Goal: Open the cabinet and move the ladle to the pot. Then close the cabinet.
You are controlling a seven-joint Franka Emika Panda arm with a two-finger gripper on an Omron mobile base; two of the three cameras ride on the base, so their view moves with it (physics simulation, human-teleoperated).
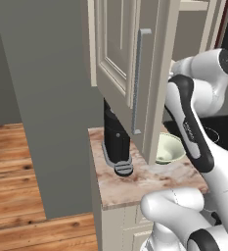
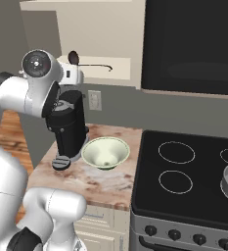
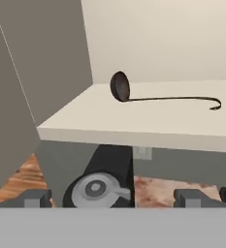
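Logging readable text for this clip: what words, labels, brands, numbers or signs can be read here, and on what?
None can be read.
Stove knobs: no legible markings.
Coffee machine: plain dark body, no brand.
Cabinet door: blank.
Wall outlet: blank.
Ladle and bowl: unmarked.

I see a dark, dull metal ladle (image 3: 121,88) on my matt cream cabinet (image 3: 148,121) shelf; below, speckled polished stone counter (image 2: 98,181).
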